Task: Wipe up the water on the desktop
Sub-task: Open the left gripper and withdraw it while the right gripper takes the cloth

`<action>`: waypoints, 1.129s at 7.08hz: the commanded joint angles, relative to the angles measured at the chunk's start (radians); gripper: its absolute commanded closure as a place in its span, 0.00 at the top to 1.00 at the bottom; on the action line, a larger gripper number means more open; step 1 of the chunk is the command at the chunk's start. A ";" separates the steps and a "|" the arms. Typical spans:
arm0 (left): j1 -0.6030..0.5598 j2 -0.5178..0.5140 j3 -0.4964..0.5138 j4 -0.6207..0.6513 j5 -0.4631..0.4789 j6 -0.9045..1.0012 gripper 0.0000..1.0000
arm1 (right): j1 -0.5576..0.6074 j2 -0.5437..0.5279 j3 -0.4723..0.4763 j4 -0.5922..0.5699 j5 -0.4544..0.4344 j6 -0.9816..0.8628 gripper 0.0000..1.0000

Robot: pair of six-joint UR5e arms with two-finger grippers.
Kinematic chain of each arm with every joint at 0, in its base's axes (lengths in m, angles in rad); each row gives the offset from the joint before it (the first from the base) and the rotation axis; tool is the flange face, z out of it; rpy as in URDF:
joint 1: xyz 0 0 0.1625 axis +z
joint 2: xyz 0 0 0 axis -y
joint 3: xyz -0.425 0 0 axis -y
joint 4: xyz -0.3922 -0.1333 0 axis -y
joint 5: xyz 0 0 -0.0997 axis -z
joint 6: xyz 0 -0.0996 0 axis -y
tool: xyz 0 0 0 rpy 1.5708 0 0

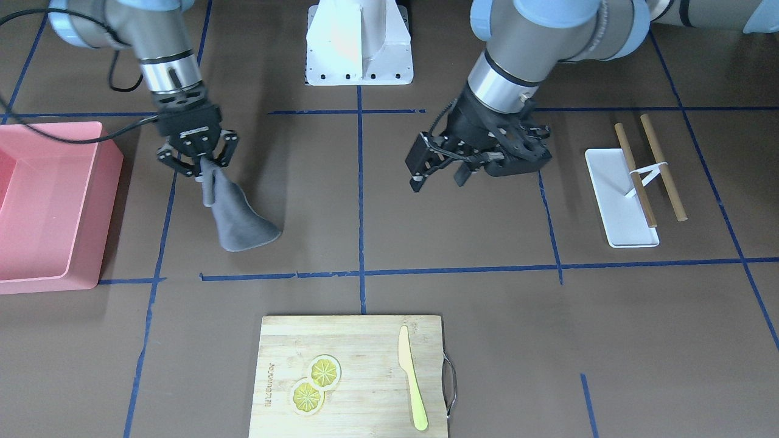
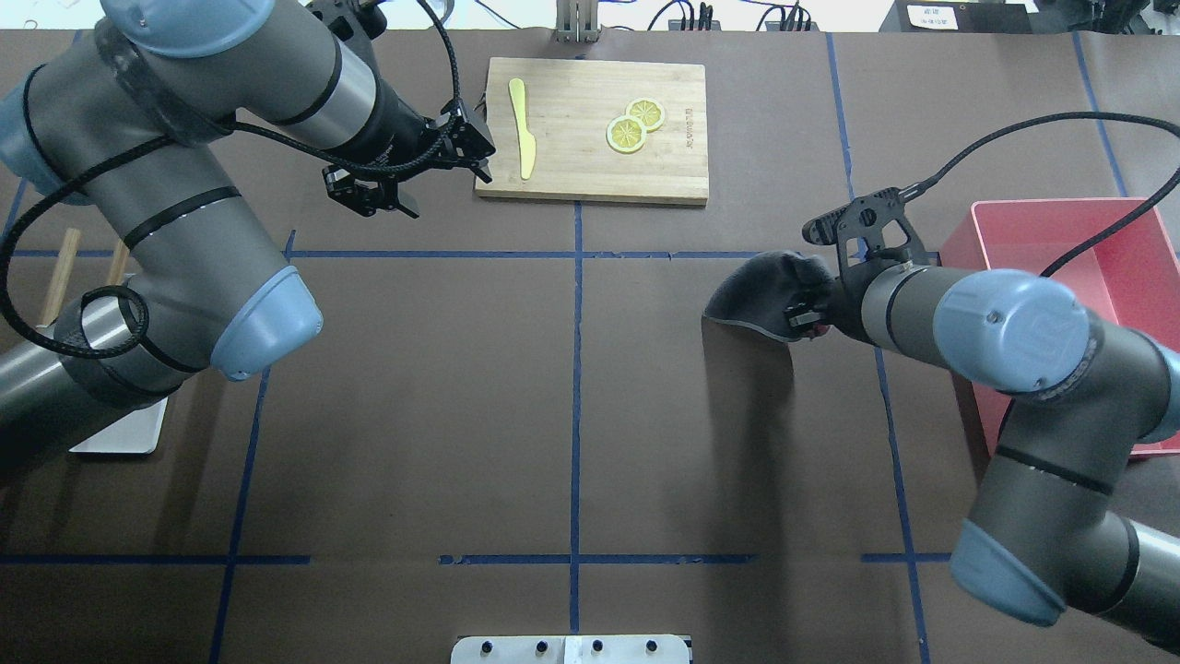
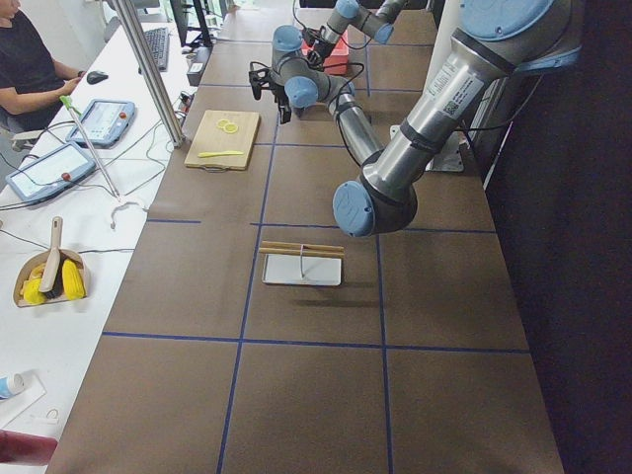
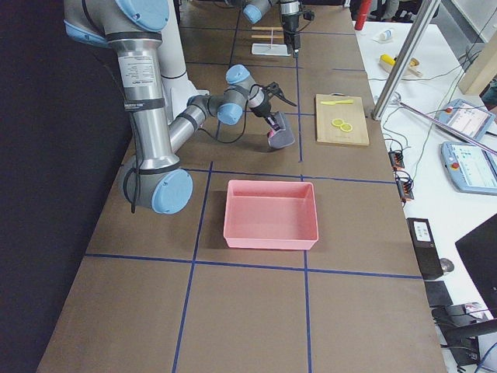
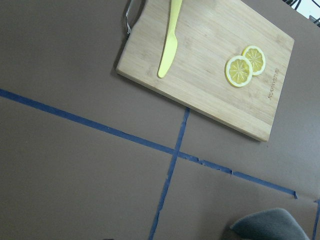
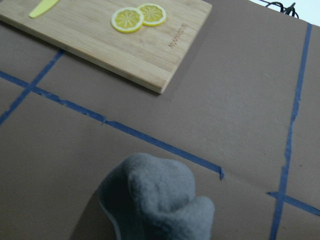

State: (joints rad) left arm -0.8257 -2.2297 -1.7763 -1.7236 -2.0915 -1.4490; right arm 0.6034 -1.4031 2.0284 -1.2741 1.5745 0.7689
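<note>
The desktop (image 1: 462, 231) is dark brown with blue tape lines; I see no water on it. My right gripper (image 1: 199, 165) is shut on the top of a grey cloth (image 1: 240, 222), which hangs down to the desktop near the pink bin. Its lower edge touches the surface. The cloth also shows in the overhead view (image 2: 761, 290) and fills the bottom of the right wrist view (image 6: 160, 200). My left gripper (image 1: 437, 181) is open and empty, hovering above the desktop right of the centre tape line.
A pink bin (image 1: 48, 201) stands beside the cloth at the table's end. A bamboo cutting board (image 1: 353, 377) with two lemon slices (image 1: 315, 383) and a yellow knife (image 1: 412, 377) lies at the operators' edge. A white tray (image 1: 621, 201) with wooden sticks lies beyond the left gripper.
</note>
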 commanded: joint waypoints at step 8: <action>-0.289 0.214 -0.003 0.009 -0.122 0.488 0.88 | -0.155 0.397 -0.221 -0.301 0.271 0.304 0.01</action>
State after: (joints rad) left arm -1.0828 -2.0374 -1.7773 -1.7162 -2.2060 -1.0200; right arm 0.4908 -1.1266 1.8978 -1.5667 1.8469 0.9673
